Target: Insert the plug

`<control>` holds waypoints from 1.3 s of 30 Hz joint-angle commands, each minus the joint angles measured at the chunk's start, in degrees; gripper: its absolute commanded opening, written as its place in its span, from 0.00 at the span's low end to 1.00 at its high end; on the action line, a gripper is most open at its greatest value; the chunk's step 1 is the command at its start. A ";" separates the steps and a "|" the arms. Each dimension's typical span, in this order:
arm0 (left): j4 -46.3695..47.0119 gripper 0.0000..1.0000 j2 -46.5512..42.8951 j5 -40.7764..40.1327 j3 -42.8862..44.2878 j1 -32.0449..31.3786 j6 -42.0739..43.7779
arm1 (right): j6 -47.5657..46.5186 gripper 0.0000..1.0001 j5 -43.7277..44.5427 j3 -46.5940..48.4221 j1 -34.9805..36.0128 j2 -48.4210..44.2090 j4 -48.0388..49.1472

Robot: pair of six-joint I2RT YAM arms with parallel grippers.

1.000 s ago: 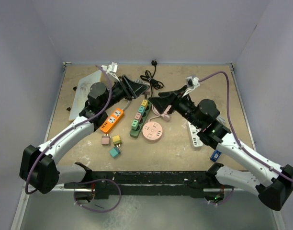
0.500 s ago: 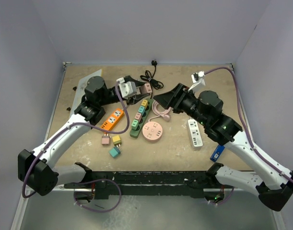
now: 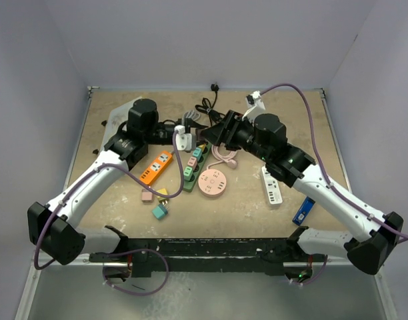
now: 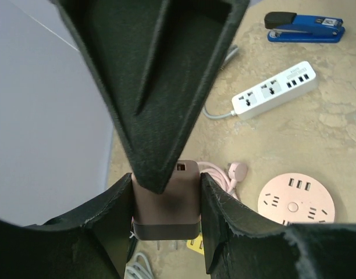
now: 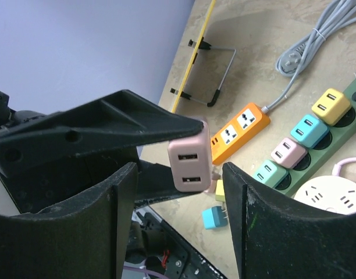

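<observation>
L end effector point(image 4: 166, 185) is clamped on the pink plug adapter point(image 4: 166, 210). Both pads press its sides, and the prongs are just visible below it. The adapter hangs in the air over the far-middle part of the table point(image 3: 324, 133), approx above the far end of the green strip point(image 3: 185, 187), and isn't in any socket.

R end effector point(image 5: 179, 168) is open. Its 2 fingers straddle the adapter w/ a gap each side, no contact seen. In the R wrist view the adapter's face w/ 2 USB ports points at the cam, and one black L finger runs along its top. In the top view the 2 end effectors meet nose to nose and the adapter is mostly hidden btwn them.

On the table:
- The green strip lies mid-table, running near to far, w/ yellow, blue, pink and teal cubes plugged in a row.
- Orange strip point(image 3: 157, 167) sits just left of it, at an angle.
- Round pink hub point(image 3: 213, 182) is just beside the green strip's near end, on the right.
- White strip point(image 3: 273, 187) is toward the right edge.
- Blue stapler point(image 3: 302, 210) is closer to the near right corner.
- 3 loose small plugs point(image 3: 160, 211) (pink, yellow, teal) sit close together by the orange strip's near end.
- Black cable point(image 3: 211, 107) is coiled at the far edge, middle.
</observation>
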 commanded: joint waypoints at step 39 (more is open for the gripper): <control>-0.63 0.24 -1.45 0.49 0.30 -0.08 3.48 | -4.67 0.51 -0.46 -4.11 -0.12 6.42 11.13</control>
